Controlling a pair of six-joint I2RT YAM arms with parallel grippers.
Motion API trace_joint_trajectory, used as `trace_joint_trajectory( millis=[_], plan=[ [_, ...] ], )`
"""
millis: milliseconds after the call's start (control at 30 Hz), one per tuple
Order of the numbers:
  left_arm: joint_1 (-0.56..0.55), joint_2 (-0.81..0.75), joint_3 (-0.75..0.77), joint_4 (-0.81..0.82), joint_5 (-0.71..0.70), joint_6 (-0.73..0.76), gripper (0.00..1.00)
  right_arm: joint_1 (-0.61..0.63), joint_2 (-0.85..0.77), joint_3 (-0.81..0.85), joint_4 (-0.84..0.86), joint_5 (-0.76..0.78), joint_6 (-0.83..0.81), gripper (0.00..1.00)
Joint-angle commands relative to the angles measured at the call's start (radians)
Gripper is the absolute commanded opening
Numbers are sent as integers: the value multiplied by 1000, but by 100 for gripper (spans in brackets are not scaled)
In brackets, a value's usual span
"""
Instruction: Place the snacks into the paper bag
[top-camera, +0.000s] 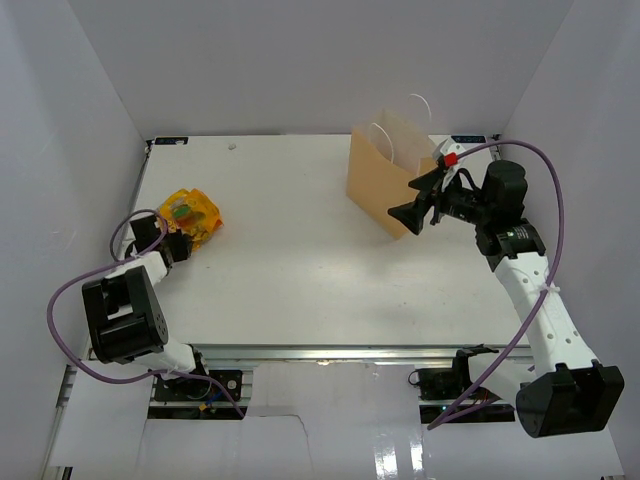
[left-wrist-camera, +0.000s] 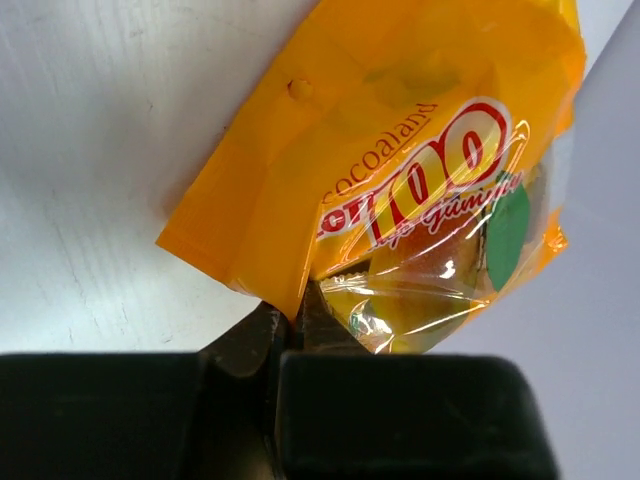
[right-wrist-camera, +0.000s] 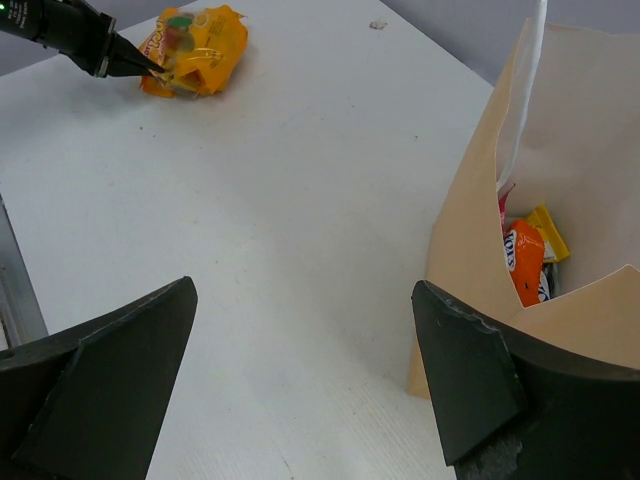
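- A white table (top-camera: 300, 260) stands inside plain white walls (top-camera: 300, 60); both arms reach over it from the near edge.
- Only one snack shows out on the table: an orange bag (top-camera: 190, 215) close to the left edge, toward the far-left corner, lying flat and a little crumpled.
- The left gripper (top-camera: 178, 243) has its fingers pressed together on the bag's near seam. Taking the thin flat edge rather than the puffy body is probably what gives narrow fingers a firm hold.
- The paper bag (top-camera: 385, 180) stands upright toward the far-right corner, mouth open, well apart from the orange bag.
- Through that mouth the right wrist view shows several packets (right-wrist-camera: 525, 260) already at the bottom: orange, yellow and a bit of pink.
- The right gripper (top-camera: 420, 200) hovers just beside the paper bag's near side, spread wide and holding nothing. It seems placed there to steady the paper bag or keep its mouth clear.
- The lift and the carry across the table to the paper bag are not yet done.
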Motion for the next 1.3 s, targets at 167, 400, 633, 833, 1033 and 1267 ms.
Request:
trace_joint_trajectory(
  millis=[167,400,633,833,1033,1267],
  plan=[
    [23,-30,67,168,235,435,0,-27,-46,-24,14,-31,9,94],
    [-4,-88,172,196,455,667,0,-27,-46,-12,-86,-219,-119,94],
    [-81,-126,187,194,587,689,0,117,-40,22,-383,-310,-628,95],
    [-158,-169,176,163,610,650,0,292,3,24,-311,-85,-661,96],
    [-222,-223,170,162,628,583,0,464,75,19,-85,200,-483,99],
    [-294,-274,155,162,625,534,0,648,176,45,161,545,-353,92]
  ],
)
